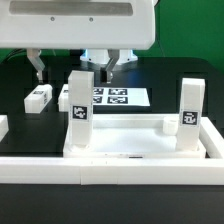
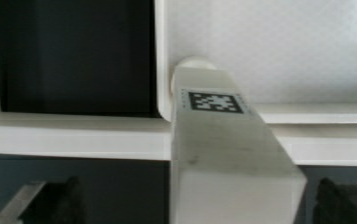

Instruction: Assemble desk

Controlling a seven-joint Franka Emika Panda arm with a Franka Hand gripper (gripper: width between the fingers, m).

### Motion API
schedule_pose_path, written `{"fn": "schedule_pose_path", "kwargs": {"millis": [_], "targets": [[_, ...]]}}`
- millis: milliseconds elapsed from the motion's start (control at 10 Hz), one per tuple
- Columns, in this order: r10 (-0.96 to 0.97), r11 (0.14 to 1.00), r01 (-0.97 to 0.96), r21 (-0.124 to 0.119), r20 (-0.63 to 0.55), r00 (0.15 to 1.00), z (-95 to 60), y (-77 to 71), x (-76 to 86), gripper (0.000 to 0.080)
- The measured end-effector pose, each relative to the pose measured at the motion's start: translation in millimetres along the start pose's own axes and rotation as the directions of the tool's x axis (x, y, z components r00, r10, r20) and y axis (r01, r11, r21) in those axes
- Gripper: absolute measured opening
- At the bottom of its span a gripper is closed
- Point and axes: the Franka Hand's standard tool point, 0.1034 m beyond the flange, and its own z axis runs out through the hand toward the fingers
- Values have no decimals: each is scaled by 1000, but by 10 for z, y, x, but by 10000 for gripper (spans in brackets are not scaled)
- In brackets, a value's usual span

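Note:
The desk's white tray-like tabletop [image 1: 135, 140] lies rim up near the front. Two white tagged legs stand upright in its corners, one on the exterior view's left [image 1: 80, 112] and one on the right [image 1: 190, 115]. A third leg [image 1: 38, 98] lies loose on the black table at the left. My gripper [image 1: 74, 68] hangs open over the left upright leg, one finger on each side of its top. In the wrist view that leg [image 2: 219, 140] runs up between my dark fingertips [image 2: 42, 200], with a gap on both sides, and my gripper [image 2: 193, 205] holds nothing.
The marker board [image 1: 112, 97] lies flat behind the tabletop. A long white rail [image 1: 110, 185] runs along the front edge. Another white piece [image 1: 3, 126] shows at the far left edge. The table [image 2: 77, 50] is black.

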Motion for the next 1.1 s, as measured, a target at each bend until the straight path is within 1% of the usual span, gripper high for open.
{"fn": "schedule_pose_path", "kwargs": {"millis": [100,200,300,500,900,1100], "targets": [[1,1000,-1,1,2,1000,12,0,-5,649],[0,1000,0,1,4,1000,24,-5,-13,544],[-2,1000,2,1,4,1000,24,-22,-11,544],[-23,1000,23,1,4,1000,25,-48,-8,283],[-7,1000,7,2,4,1000,25,-48,-8,287],[70,998,-70,2,4,998,26,-50,-8,287]]}}
